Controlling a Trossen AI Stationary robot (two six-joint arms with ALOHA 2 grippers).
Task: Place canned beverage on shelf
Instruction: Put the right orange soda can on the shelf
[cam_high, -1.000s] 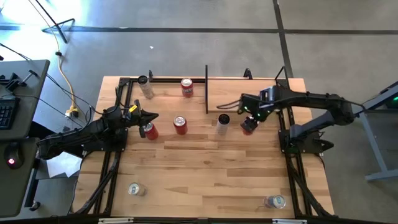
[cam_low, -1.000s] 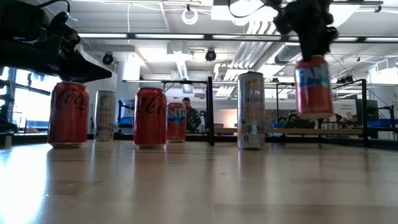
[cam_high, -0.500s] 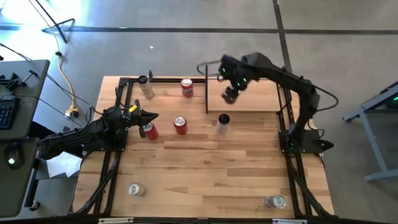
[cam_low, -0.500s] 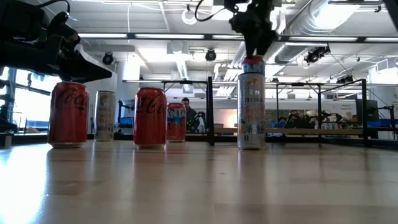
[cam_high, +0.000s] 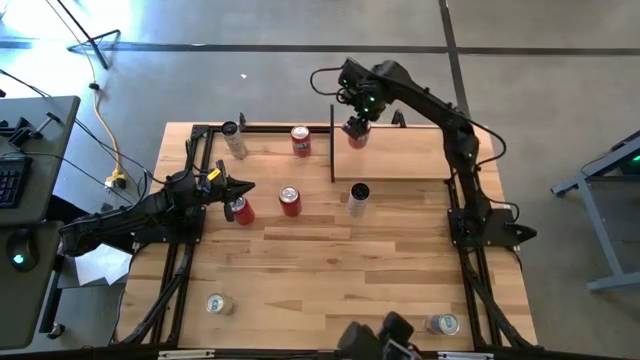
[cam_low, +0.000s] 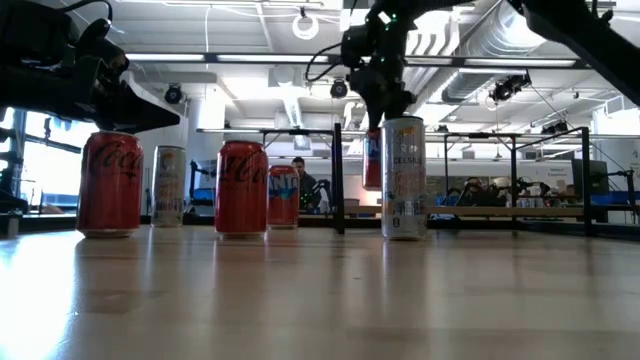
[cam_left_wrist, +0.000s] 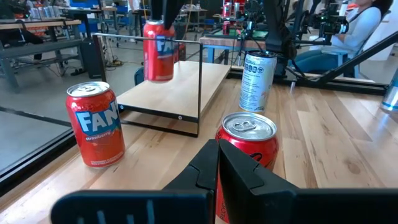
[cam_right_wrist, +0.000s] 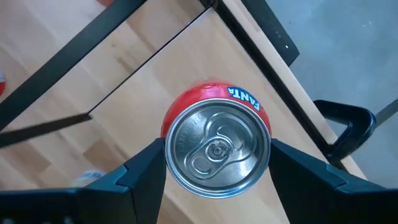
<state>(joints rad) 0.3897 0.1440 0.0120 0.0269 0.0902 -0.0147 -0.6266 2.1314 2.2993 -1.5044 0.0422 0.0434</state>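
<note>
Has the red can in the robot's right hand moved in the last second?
Yes. The red Fanta can went from beside the tall white can to above the shelf, near its back left corner.

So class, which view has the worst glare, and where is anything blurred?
High view: window glare washes the floor top left. Low view: bright ceiling lights, near tabletop soft. Right wrist view: held can sharp, shelf behind slightly soft.
</note>
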